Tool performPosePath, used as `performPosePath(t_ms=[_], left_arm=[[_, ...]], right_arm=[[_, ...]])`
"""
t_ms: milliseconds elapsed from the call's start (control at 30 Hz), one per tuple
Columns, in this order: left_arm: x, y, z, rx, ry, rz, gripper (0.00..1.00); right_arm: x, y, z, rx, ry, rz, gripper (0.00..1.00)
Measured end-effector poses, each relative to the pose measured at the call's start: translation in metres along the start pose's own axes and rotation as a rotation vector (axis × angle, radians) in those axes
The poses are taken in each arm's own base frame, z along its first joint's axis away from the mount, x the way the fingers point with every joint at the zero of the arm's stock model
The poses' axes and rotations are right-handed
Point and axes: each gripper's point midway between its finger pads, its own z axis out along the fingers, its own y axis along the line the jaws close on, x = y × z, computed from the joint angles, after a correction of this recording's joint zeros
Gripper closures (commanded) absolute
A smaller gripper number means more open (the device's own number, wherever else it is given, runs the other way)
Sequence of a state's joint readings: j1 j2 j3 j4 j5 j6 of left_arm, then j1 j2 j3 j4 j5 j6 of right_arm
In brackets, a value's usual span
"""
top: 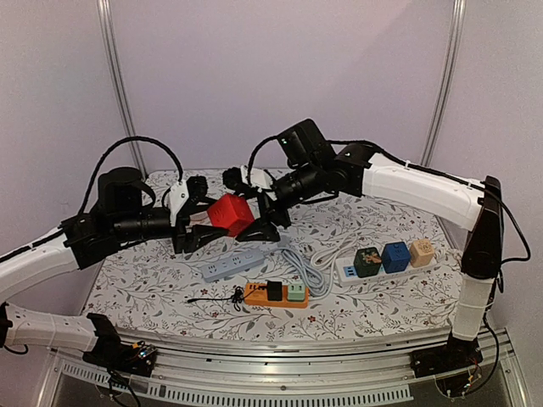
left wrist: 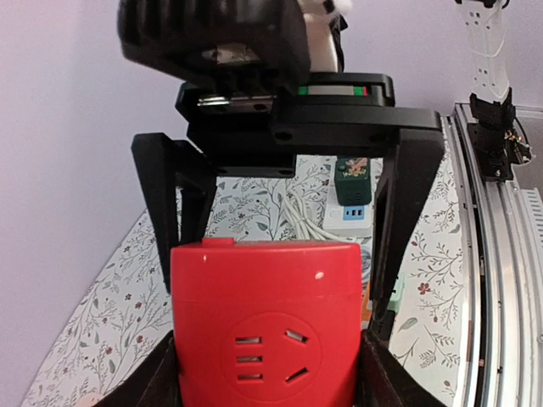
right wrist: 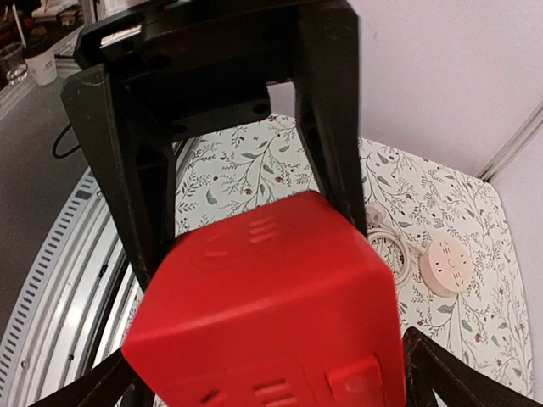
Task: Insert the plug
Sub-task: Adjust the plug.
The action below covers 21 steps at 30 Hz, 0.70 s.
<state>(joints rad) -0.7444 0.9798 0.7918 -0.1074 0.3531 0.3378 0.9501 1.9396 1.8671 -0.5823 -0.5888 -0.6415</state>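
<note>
The red cube-shaped plastic plug hangs mid-air above the flower-patterned bench, not yet seated in any strip. The left gripper has its jaws clamped on it; the right gripper straddles it, jaws apart. Insertion remains.

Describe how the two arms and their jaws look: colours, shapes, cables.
The left arm and right arm match: smooth white shells on the long links, bulky black housings at the joints and wrists. A black cable loops loosely over each wrist section. The jaws are matte black, angular, flat-sided prongs on a boxy black frame; one frame carries a small green-and-red strip.
</note>
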Motion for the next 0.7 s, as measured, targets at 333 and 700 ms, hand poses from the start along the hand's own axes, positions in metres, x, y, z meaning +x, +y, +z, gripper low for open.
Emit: performPosePath(t_ms=[333,700], left_arm=[[-0.02,0.026,-0.008,-0.203,-0.106,0.234,1.0],[-0.021,0.032,-0.006,-0.254,-0.136,0.286,1.0]], right_arm=[[-0.023,-0.051,-0.076,0.203,-0.298,0.562,0.01],[-0.059,-0.035,-0.057,0.3,-0.337,0.855,0.01]])
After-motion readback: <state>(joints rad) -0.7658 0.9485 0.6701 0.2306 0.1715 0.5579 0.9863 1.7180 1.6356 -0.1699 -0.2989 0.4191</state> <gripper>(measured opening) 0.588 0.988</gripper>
